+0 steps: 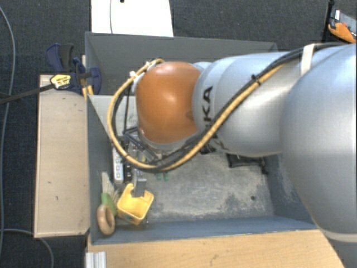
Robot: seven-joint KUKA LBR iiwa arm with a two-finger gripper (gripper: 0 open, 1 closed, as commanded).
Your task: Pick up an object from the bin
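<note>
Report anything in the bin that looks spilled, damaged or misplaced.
Nothing stands out. A yellow piece, a tan ring and a green item huddle in the bin's lower-left corner, all inside its walls, none visibly broken.

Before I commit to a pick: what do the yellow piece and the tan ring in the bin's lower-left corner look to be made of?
Yellow piece: probably moulded plastic. It is smooth and evenly coloured, with a soft sheen along its edges. Tan ring: matte brown with an uneven tone, perhaps wood, though rubber cannot be ruled out.
</note>
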